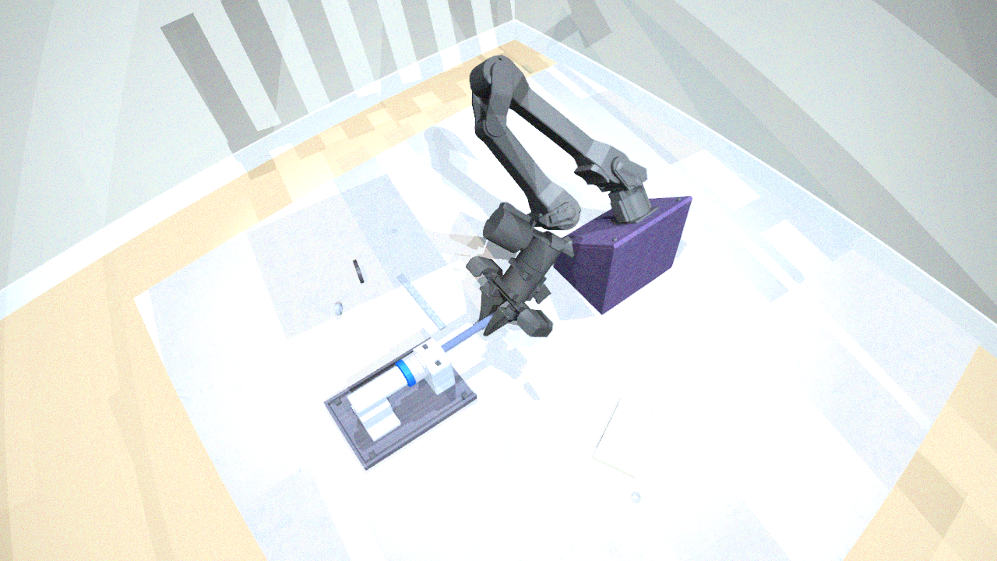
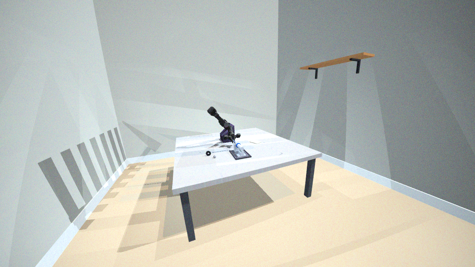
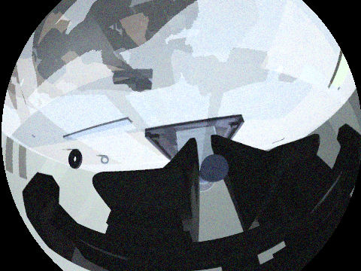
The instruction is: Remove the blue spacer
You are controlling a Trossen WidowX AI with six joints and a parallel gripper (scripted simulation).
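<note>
My gripper (image 1: 491,326) (image 2: 233,142) (image 3: 203,141) is pinching the blue-grey shaft (image 1: 465,333) (image 3: 214,168) near its free end. From there the shaft runs into the white housing block (image 1: 437,366), and beyond that I see the blue spacer (image 1: 405,372) (image 2: 236,145) up in line with it, above the dark tray (image 1: 420,431) (image 2: 243,158) (image 3: 150,132) on the table (image 1: 697,362) (image 2: 278,151)

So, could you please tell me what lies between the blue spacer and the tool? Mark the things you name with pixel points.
The white upright block (image 1: 438,369) and the bare part of the shaft (image 1: 463,334), seen in the top view.
</note>
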